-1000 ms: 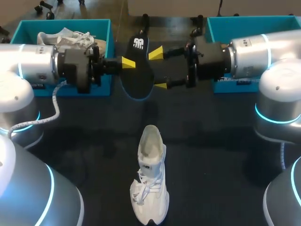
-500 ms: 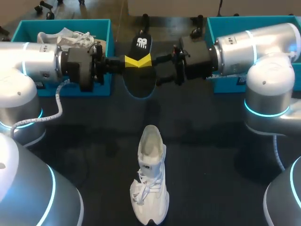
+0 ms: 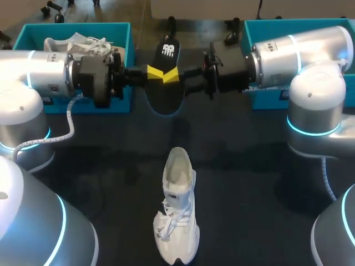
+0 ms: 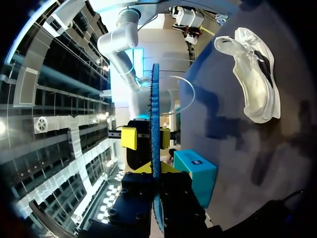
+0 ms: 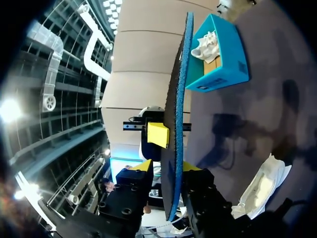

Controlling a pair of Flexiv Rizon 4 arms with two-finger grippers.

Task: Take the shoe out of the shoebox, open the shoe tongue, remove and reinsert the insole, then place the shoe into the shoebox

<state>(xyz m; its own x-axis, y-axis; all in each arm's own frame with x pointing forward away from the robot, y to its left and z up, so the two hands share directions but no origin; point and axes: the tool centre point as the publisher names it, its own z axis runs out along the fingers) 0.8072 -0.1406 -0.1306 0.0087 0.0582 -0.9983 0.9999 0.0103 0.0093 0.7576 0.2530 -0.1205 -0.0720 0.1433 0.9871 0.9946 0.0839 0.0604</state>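
Over the last second my right gripper [image 3: 178, 81] has come in from the right. Its fingers drew from a wide spread down close around the insole [image 3: 164, 98], and in the last half second they narrowed only a little more. The left arm, the insole and the shoe [image 3: 177, 216] have kept their places.

Far left, at the back of the table [image 3: 249, 183], stands the teal left shoebox [image 3: 30, 29] with a second white shoe [image 3: 77, 44] lying in it. In front of that box my left gripper [image 3: 151, 72] reaches toward the middle and is clamped on the insole. The left wrist view shows the blue edge running straight out between its yellow tips, both pressed against it. The insole hangs above the table between the two boxes, its dark face and white logo toward the head camera.

Nearer to me, in the middle of the table, the shoe stands upright on its sole, out of both boxes. Its laces point toward me and its opening toward the insole, well apart from both grippers.

From the right, my right gripper meets the left one almost tip to tip at the insole. One finger lies against it. On the other side both wrist views show a thin dark gap, so I read it as not yet gripping. Behind that arm stands the teal right shoebox [image 3: 260, 25], its inside mostly hidden by the arm.
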